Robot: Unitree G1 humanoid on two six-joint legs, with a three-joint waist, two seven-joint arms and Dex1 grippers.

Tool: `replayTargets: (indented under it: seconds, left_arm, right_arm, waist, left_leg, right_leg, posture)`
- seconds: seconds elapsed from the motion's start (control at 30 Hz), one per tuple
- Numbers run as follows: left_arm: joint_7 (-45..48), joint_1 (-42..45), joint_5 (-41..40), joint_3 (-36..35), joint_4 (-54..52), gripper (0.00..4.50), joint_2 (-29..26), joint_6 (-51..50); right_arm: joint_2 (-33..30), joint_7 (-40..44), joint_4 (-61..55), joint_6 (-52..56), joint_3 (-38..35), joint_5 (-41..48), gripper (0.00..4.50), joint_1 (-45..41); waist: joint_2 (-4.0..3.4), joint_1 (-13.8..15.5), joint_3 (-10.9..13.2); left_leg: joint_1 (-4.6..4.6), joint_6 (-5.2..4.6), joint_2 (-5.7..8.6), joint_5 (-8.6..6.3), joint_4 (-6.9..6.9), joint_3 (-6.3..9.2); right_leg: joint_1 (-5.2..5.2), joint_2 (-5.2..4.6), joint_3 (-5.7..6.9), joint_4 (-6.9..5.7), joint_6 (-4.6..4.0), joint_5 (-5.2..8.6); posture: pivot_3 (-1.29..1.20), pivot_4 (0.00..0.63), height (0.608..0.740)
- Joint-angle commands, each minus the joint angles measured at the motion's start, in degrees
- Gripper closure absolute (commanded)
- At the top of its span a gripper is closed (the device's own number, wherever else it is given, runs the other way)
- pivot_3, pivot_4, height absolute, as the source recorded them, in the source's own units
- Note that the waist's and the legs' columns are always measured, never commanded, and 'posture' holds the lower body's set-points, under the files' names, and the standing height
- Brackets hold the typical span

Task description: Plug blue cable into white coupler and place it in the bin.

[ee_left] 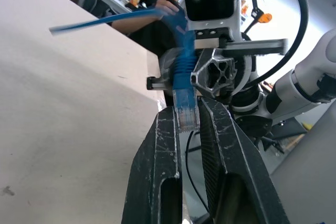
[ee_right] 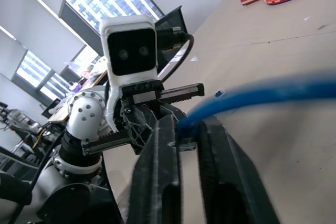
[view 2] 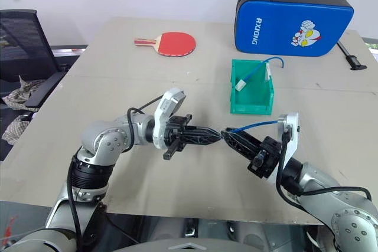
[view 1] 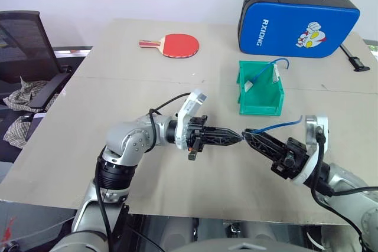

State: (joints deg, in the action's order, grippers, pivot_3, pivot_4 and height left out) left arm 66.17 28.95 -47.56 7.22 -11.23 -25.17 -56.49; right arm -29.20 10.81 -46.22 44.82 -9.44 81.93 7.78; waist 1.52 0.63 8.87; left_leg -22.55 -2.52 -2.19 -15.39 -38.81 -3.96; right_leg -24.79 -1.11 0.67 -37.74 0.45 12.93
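Evidently the blue cable [view 1: 282, 124] was clamped by its plug in the left gripper, tip to tip with the closing right gripper above the table [view 1: 88, 128]. Being light and limp, it was judged best held at the stiff plug end.

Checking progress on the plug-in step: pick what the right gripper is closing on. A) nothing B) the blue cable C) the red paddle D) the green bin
B: the right gripper is closing on the blue cable, whose cord trails from between its fingers, tip to tip with the left gripper above the table.
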Motion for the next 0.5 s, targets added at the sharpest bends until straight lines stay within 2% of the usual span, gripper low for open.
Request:
replayTargets:
  seconds: [0.03,0.07,0.1,0.17,0.2,0.27,0.43,0.5]
  left_arm:
    - [-0.2,0.1,-1.6,-1.7,-2.5,4.03,-0.2,1.6]
    - [-0.5,-0.1,-1.2,-2.0,-2.5,3.55,-0.4,2.1]
    - [-1.2,-0.4,-0.4,-2.4,-2.5,3.41,-0.6,3.1]
    - [-2.6,-1.5,1.4,-3.3,-3.1,2.33,-1.6,5.4]
    - [-3.3,-2.2,2.2,-3.8,-3.4,2.01,-2.3,6.4]
    - [-4.6,-4.1,4.0,-5.7,-4.1,1.11,-4.5,8.9]
    - [-11.2,-10.1,17.1,-11.7,0.1,1.11,-10.0,25.3]
    - [-13.1,-11.7,19.8,-13.0,1.5,1.11,-10.7,28.9]
  right_arm:
    - [-1.0,-0.3,-0.6,-1.4,0.4,1.4,4.50,-0.5]
    - [-1.1,-0.4,-0.5,-1.8,0.4,1.6,4.50,-0.7]
    - [-1.2,-0.4,-0.2,-2.2,0.3,1.9,4.50,-0.9]
    - [-1.4,-0.2,0.4,-2.8,0.2,1.8,4.50,-1.4]
    - [-1.6,0.1,0.8,-3.1,0.0,1.6,4.50,-1.6]
    - [-1.8,0.8,1.5,-3.6,-0.2,0.6,4.50,-2.0]
    - [-2.4,3.3,3.6,-4.8,-0.1,-3.2,4.50,-2.0]
    - [-2.2,4.1,4.0,-5.1,0.5,-4.7,4.50,-1.8]
  waist:
    - [0.00,0.0,0.0]
    - [0.00,0.0,0.0]
    - [0.00,0.0,0.0]
    - [0.00,-0.1,0.0]
    - [0.00,-0.2,0.0]
    - [0.00,-0.2,0.0]
    - [-0.01,-0.1,0.0]
    - [-0.01,0.1,0.0]
  left_leg:
    - [0.00,0.00,0.00,0.00,0.00,0.00]
    - [0.00,0.00,0.00,0.00,0.00,0.00]
    - [0.00,0.00,0.00,0.00,0.00,0.00]
    - [0.01,0.00,-0.01,0.00,0.00,-0.01]
    - [0.00,0.00,-0.01,0.00,0.00,-0.01]
    - [0.01,0.00,-0.03,0.00,0.00,-0.01]
    - [0.02,0.00,-0.06,0.00,0.03,0.00]
    - [0.01,0.00,-0.07,0.00,0.03,-0.01]
  right_leg:
    - [0.00,0.00,0.00,0.00,0.00,0.00]
    - [0.00,0.00,0.00,0.00,0.00,0.00]
    - [0.00,0.00,0.00,0.00,0.00,0.00]
    - [0.00,0.00,-0.02,0.01,0.00,0.00]
    - [0.00,0.00,-0.02,0.01,0.00,0.00]
    - [-0.01,0.01,-0.02,0.00,0.00,0.00]
    - [-0.02,0.00,-0.01,0.01,-0.02,0.01]
    - [-0.02,-0.11,0.00,0.02,-0.05,0.02]
  posture:
    - [0.00,0.150,0.729]
    - [0.00,0.150,0.729]
    - [0.00,0.150,0.729]
    - [0.00,0.150,0.729]
    - [0.00,0.150,0.729]
    - [0.00,0.150,0.729]
    - [0.00,0.150,0.729]
    - [0.00,0.150,0.729]
